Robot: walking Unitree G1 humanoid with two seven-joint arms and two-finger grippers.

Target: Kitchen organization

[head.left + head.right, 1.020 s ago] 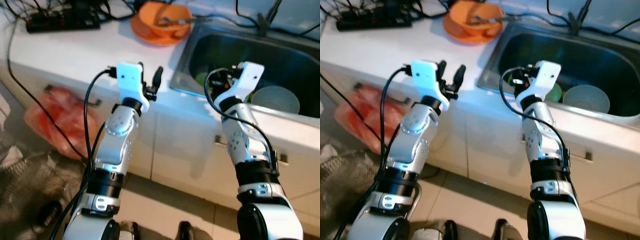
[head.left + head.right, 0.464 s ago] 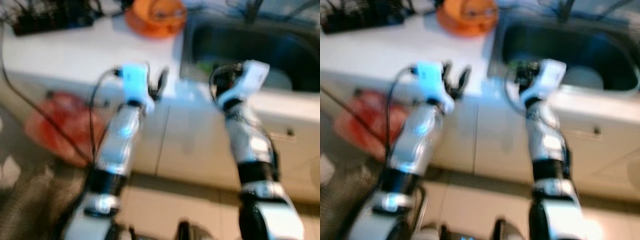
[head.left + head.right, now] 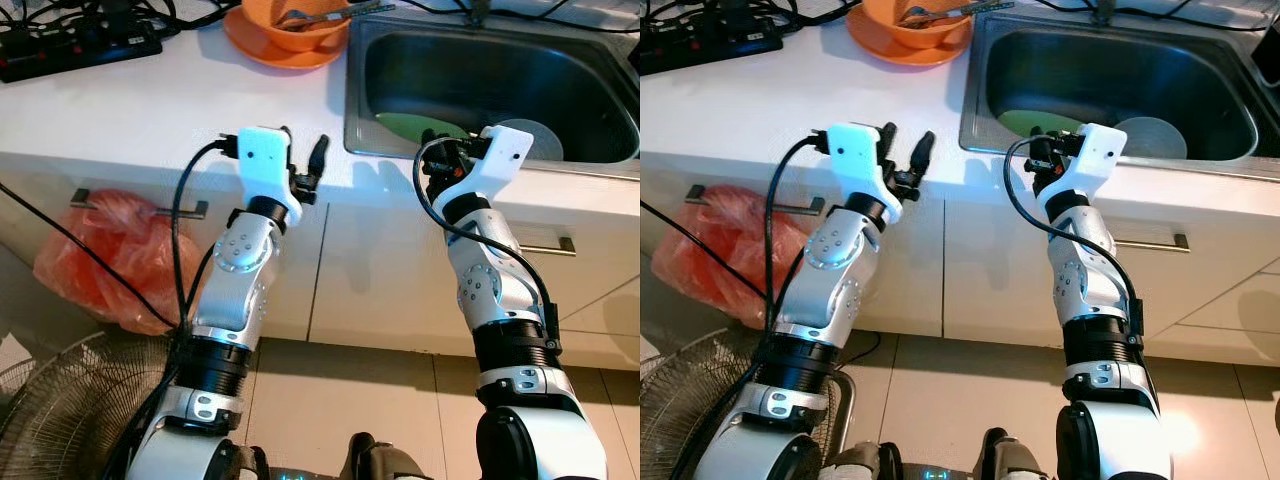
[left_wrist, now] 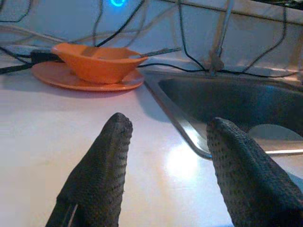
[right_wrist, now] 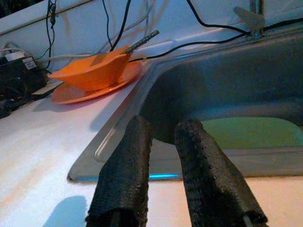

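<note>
An orange bowl (image 3: 295,15) with a metal utensil in it rests on an orange plate (image 3: 268,47) at the back of the white counter (image 3: 150,110). The steel sink (image 3: 352,100) holds a green plate (image 3: 420,125) and a pale bowl (image 3: 530,140). My left gripper (image 3: 303,148) hovers open over the counter's front edge, left of the sink, with nothing between its fingers (image 4: 116,137). At the sink's front rim my right gripper (image 3: 436,142) is raised, its fingers (image 5: 137,142) close together and empty.
A black power strip (image 3: 80,50) with cables lies at the counter's back left. A red plastic bag (image 3: 110,260) hangs on the cabinet front below. A fan grille (image 3: 55,420) stands on the floor at my left. A drawer handle (image 3: 545,243) runs under the sink.
The whole picture shifted slightly, so the camera moved; more of the cabinet front and floor shows now. Both arms keep the same raised pose, and the grippers look unchanged.
</note>
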